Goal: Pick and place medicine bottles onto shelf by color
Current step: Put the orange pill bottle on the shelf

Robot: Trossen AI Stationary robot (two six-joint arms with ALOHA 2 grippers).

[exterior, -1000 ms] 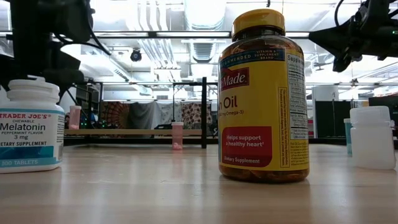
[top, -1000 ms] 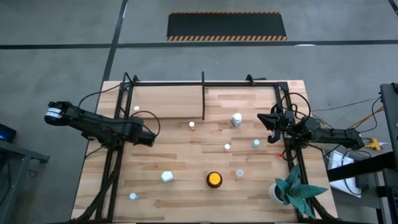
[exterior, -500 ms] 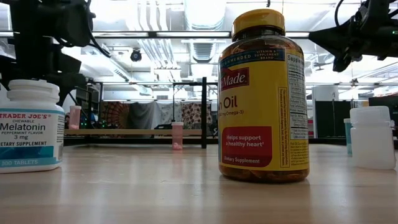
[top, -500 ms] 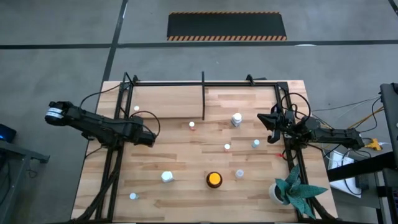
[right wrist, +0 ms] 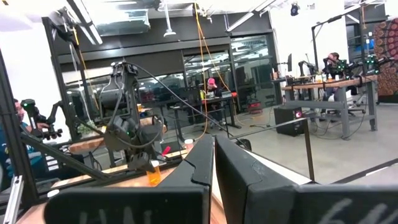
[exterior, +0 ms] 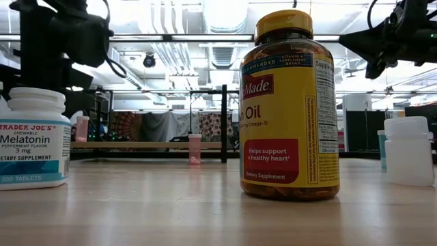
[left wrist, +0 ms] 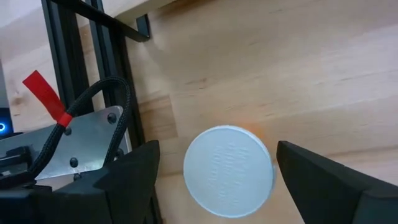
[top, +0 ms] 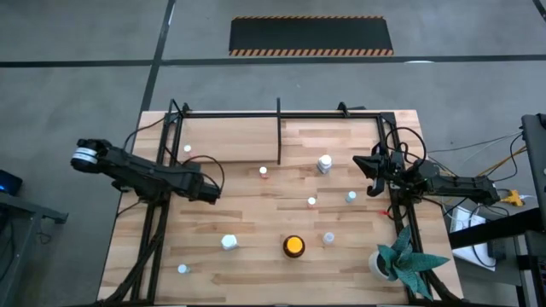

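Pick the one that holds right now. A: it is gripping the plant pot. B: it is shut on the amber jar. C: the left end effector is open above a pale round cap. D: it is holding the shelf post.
C: in its wrist view the left end effector has its fingers spread wide, the cap lying between them, ungripped.

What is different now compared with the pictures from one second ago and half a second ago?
The left arm has moved a little toward the table's middle; its open pincer now hangs over a white-capped bottle, with nothing taken hold of. The right pincer stayed shut near the right side of the frame, and the amber jar and small bottles did not move.
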